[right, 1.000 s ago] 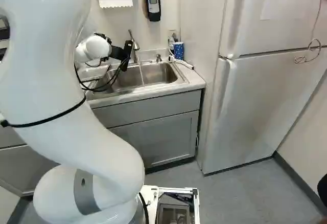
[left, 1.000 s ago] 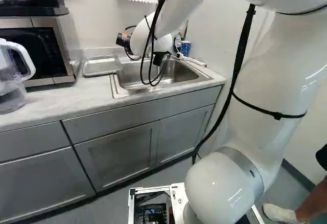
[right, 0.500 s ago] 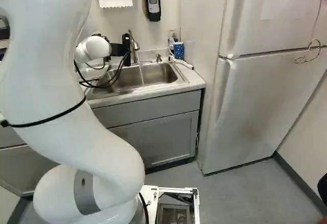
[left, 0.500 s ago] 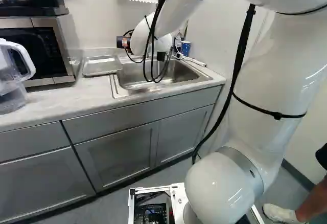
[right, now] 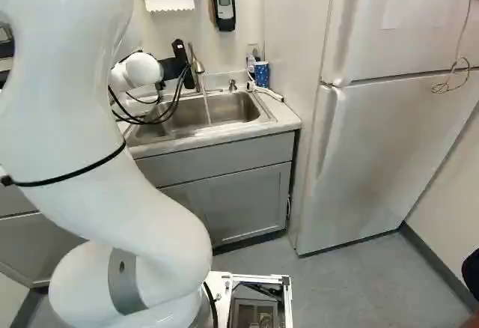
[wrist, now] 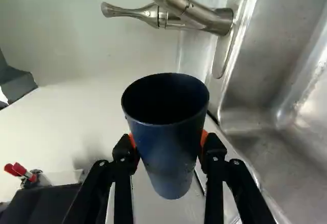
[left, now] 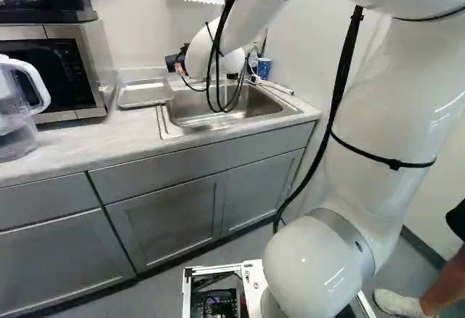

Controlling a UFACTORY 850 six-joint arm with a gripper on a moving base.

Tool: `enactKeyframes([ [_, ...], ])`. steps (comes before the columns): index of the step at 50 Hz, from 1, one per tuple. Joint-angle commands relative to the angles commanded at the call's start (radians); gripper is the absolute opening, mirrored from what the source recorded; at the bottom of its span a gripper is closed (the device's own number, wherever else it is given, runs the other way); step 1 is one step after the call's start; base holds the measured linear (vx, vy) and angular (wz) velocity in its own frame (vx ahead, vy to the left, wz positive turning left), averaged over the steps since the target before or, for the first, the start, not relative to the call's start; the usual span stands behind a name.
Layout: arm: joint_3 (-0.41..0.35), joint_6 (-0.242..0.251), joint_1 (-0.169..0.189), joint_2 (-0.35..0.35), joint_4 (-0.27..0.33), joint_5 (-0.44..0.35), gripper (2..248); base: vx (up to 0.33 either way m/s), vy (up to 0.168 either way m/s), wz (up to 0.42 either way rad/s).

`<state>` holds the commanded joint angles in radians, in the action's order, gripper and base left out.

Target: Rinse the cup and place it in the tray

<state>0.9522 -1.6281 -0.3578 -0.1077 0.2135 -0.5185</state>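
the dark blue cup (wrist: 171, 152) sits gripped between both fingers (wrist: 132, 150)

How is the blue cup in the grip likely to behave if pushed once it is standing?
The cup would probably tip easily, since it narrows toward its base. On its side it may roll in a curve, being round and tapered. It seems fairly stiff: its mouth looks round while the gripper clasps it.

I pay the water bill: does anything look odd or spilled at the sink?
Yes, one thing: water runs from the faucet into the sink with the cup outside the stream, clamped in the jaws beside the faucet, so it looks wasted. No spill shows on the counter.
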Motion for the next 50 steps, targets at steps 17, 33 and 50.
enactKeyframes([
  [17,0.000,0.179,0.000,0.000,0.000,0.000,125,0.000,0.000,0.000],
  [33,0.000,0.347,0.000,0.000,0.000,0.000,125,0.000,0.000,0.000],
  [50,0.000,0.526,0.000,0.000,0.000,0.000,125,0.000,0.000,0.000],
])
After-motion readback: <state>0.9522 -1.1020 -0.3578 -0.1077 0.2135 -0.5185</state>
